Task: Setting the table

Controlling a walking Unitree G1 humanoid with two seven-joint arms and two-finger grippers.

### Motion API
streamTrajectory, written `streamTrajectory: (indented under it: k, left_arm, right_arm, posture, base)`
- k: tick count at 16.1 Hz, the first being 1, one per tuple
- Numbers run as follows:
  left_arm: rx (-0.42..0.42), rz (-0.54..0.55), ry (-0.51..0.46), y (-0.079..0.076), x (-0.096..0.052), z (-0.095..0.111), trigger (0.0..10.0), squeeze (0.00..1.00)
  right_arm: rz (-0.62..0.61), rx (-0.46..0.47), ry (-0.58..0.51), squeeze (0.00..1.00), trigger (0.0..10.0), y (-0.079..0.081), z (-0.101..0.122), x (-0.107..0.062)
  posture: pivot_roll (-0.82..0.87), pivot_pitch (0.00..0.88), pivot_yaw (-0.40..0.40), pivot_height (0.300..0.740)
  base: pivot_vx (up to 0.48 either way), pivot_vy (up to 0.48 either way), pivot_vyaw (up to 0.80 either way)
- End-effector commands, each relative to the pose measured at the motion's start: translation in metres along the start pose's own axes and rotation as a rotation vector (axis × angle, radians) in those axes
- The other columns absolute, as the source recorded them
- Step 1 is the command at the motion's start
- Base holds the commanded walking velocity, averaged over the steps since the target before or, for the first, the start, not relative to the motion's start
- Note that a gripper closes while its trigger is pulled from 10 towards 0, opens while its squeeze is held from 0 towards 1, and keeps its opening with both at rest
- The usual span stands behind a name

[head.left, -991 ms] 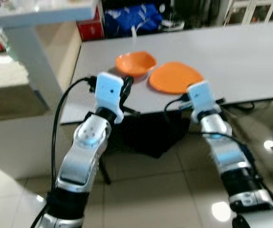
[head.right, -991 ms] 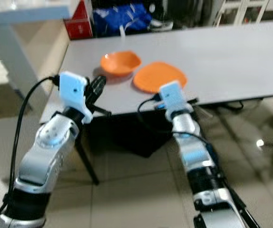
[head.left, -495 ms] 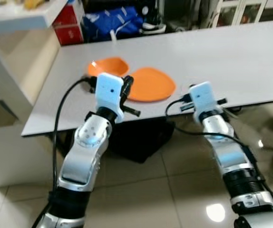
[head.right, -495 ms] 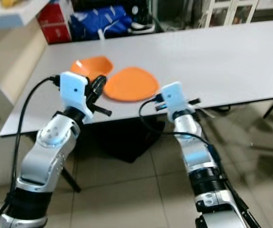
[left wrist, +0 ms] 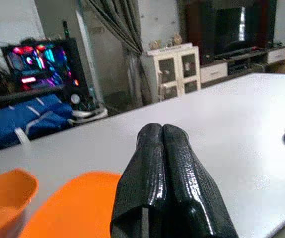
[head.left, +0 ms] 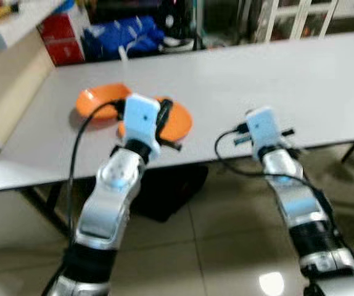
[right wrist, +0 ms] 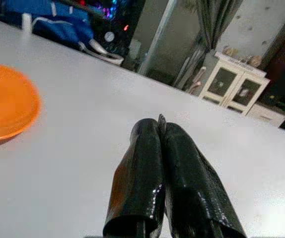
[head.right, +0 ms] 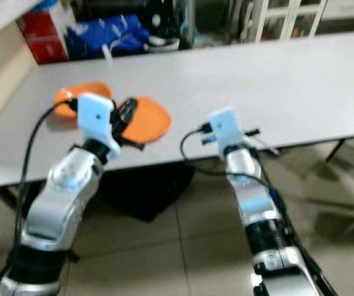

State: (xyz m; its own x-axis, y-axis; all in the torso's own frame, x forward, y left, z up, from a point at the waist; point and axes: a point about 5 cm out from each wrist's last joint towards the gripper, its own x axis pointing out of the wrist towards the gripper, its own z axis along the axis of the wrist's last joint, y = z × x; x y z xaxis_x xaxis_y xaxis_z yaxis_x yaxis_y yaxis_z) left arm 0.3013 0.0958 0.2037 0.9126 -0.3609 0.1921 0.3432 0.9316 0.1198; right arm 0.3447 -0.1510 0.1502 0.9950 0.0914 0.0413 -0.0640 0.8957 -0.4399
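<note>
— Two orange dishes on the grey surface (head.left: 275, 80), that's what I've got. What do you need first?

— Where they are.

— Orange bowl (head.left: 97, 102) toward my left end of the surface, orange plate (head.left: 174, 120) just beside it on its right, rims very close or touching, can't tell which. The plate sits nearer the front edge, the bowl further back.

— And the arms?

— I'm holding both up in front of me at the surface's near edge. Left end effector (left wrist: 165, 144) is clenched, the two black fingers pressed flat together, nothing between them. It hangs over the near side of the plate; from the head camera its fingers overlap the plate's left half. In the left wrist view the plate (left wrist: 78, 203) and bowl (left wrist: 6, 193) lie right under and beside the fingertips.

— Touching the plate?

— No, the fingers are well above it.

— Right side?

— Right end effector (right wrist: 160, 131) also clenched on nothing, fingers together. It sits over bare surface at the front edge, well apart from the plate, which shows off to one side in the right wrist view (right wrist: 3, 101).

— Anything else worth tagging?

— Blue bag (head.left: 121, 37) and red box (head.left: 63, 40) behind the surface, white cabinet (left wrist: 175, 69) further back, tiled floor (head.left: 226, 246) below.
</note>
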Motion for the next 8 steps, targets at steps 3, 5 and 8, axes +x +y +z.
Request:
streamTrajectory:
  k: [3, 5, 8]
  left_arm:
    - [0.017, 0.027, -0.002, 0.0081, -0.0019, 0.0007, 10.0, 0.0]
    - [0.017, 0.027, -0.002, 0.0081, -0.0019, 0.0007, 10.0, 0.0]
    - [-0.028, 0.021, 0.012, 0.0048, -0.0003, 0.0008, 10.0, 0.0]
  right_arm:
    - [0.023, 0.003, -0.04, 0.0, 10.0, 0.0078, 0.012, 0.0031]
    - [0.023, 0.003, -0.04, 0.0, 10.0, 0.0078, 0.012, 0.0031]
    - [0.028, 0.037, -0.059, 0.0, 10.0, 0.0112, 0.0172, 0.0036]
  posture:
    - [-0.19, 0.004, 0.095, 0.74]
    - [-0.19, 0.004, 0.095, 0.74]
    - [-0.19, 0.014, 0.097, 0.74]
  base:
    - [0.289, -0.382, 0.0]
    - [0.289, -0.382, 0.0]
    - [0.0, 0.0, 0.0]
